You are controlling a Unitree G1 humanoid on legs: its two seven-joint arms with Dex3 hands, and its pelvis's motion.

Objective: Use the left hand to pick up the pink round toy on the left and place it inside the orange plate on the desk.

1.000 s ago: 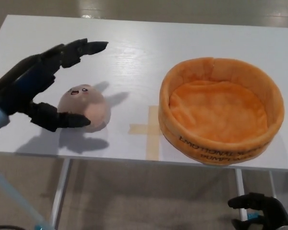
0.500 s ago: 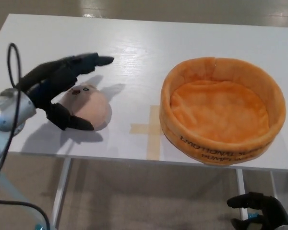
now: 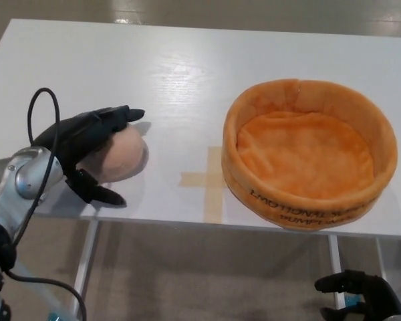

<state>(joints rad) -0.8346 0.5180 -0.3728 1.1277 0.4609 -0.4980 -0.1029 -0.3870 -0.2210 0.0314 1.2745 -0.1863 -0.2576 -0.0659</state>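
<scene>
Fingers [image 3: 100, 120] of the left hand [image 3: 87, 144] reach nearly straight over the far side of the pink round toy [image 3: 120, 155], thumb low at its near side by the desk's front edge; hand is still open around the toy but can't tell if it's lifted off the surface yet. Toy sits near the front-left part of the white desk [image 3: 187, 73], close to the front edge.

Largest first: desk fills most of the view, bare toward the back edge. Orange plate [image 3: 254, 180], a soft round dish w/ raised rim, sits at the front-right, nothing inside it, dark lettering on its near wall. Tape cross [image 3: 210, 180] lies btw. toy and plate, just beside the plate's left rim. Nothing stands btw. toy and plate.

Right hand [image 3: 361, 291] hangs below the desk's front edge at bottom right, fingers loosely curled, holding nothing.
</scene>
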